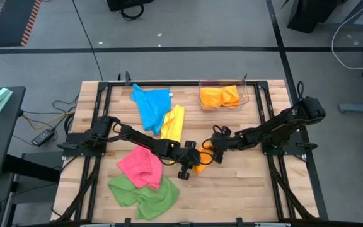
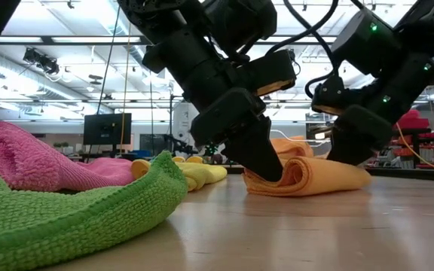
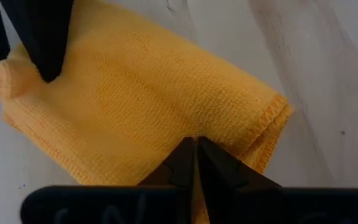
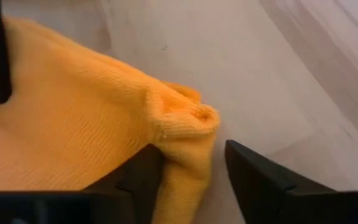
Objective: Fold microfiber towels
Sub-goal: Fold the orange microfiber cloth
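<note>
From above, the orange towel (image 1: pixel 200 165) lies mid-surface, wedged between the left gripper (image 1: pixel 188 165) and right gripper (image 1: pixel 218 149), both equally near. Pink towel (image 1: pixel 140 165), green towel (image 1: pixel 145 194), yellow towel (image 1: pixel 174 123) and blue towel (image 1: pixel 151 104) lie clear of it; a bin (image 1: pixel 224 96) sits well apart. At table height, the orange towel is a low fold running across. The left wrist shows jaws together on its edge. The right wrist shows jaws apart, straddling its bunched corner.
</note>
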Controlling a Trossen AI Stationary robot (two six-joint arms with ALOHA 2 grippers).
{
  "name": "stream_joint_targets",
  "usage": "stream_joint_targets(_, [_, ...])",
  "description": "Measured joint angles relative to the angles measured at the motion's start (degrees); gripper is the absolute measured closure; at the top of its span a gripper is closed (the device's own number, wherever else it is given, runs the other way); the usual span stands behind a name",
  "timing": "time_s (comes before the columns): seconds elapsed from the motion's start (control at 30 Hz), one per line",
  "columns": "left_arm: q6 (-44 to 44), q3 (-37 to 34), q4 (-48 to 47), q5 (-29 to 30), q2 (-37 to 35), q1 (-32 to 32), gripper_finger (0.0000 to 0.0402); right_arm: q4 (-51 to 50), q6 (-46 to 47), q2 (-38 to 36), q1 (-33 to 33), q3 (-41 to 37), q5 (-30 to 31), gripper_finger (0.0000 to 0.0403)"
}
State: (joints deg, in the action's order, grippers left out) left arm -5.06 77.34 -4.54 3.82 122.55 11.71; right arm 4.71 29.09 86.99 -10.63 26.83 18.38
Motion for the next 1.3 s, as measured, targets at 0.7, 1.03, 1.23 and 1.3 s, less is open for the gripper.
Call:
stream_joint_targets(0.7, [-1.6, -0.1, -10.7, 1.5, -7.1, 0.0, 0.0373, -14.7, -16.3, -3.4, -0.9, 6.2, 2.6, 0.0396])
stream_joint_targets(1.03, [3.4, 0.0, -13.8, 1.6, -12.9, -0.1, 0.0363, -21.8, -35.3, -7.0, -7.3, 11.4, 16.3, 0.0392])
stream_joint_targets(1.23, [12.4, 0.1, -11.1, 5.2, -16.8, -2.1, 0.0337, -25.5, -42.0, -8.9, -10.8, 15.3, 23.4, 0.039])
stream_joint_targets(1.3, [13.1, 0.1, -9.4, 5.3, -17.8, -2.6, 0.032, -27.5, -43.5, -9.5, -11.9, 16.9, 24.2, 0.039])
